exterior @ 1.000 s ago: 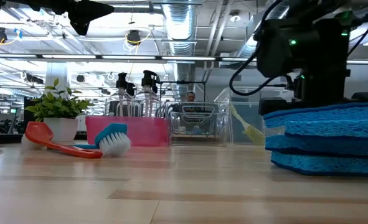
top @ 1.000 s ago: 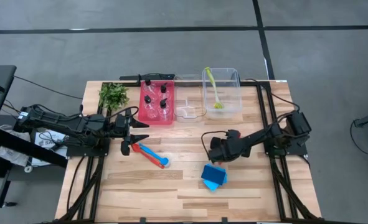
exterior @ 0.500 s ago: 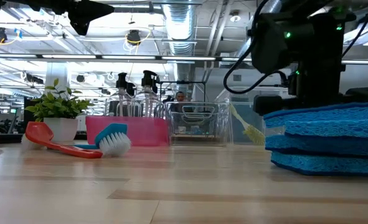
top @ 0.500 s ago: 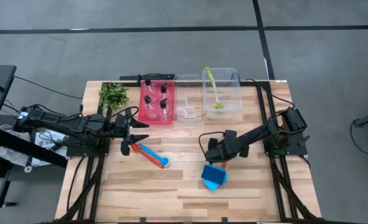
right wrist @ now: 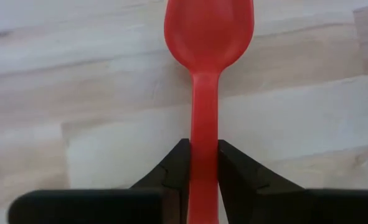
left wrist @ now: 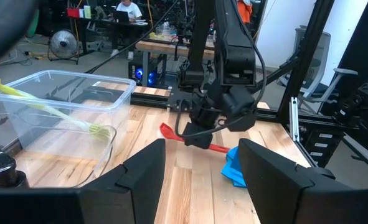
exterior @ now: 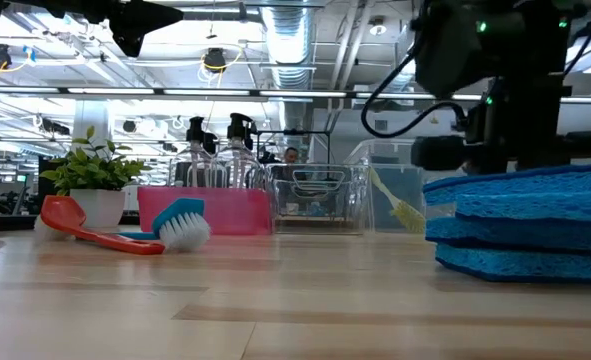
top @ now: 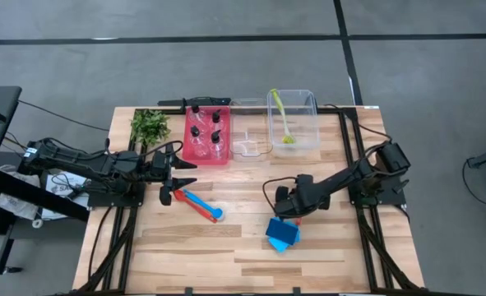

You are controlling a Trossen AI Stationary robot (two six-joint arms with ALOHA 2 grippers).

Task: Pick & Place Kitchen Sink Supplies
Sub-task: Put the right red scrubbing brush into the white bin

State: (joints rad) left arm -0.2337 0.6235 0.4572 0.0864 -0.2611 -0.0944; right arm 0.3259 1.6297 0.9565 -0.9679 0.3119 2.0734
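Observation:
My right gripper (right wrist: 203, 149) hovers just beyond the far side of the stacked blue sponges (top: 282, 234) and is shut on a red spoon (right wrist: 208, 28). My left gripper (top: 183, 179) waits open at the table's left. Just right of it lie a red brush (exterior: 75, 220) and a blue brush with white bristles (exterior: 180, 225). The clear black-capped bottles (top: 205, 136) stand in the red bin. A yellow-green brush (top: 282, 119) leans in the large clear bin. My right gripper pinches the red spoon's handle (right wrist: 203, 124) between its two fingers, about midway along it. The fingers come from above and lie across the handle. The bowl (left wrist: 166, 130) sticks out toward the table's far side. Whether the spoon is clear of the wood, I cannot tell.
A leafy plant (top: 150, 126) stands at the far left corner beside the red bin (top: 187, 152). A small clear bin (top: 249, 140) sits between the red bin and the large clear bin (top: 312, 123). Bare wood stretches along the near edge and between the arms.
My right gripper has shifted slightly toward the near edge, closer to the sponges. In the low view it stands higher than half a second ago. The left arm, the sponges and the brushes on the table have kept still.

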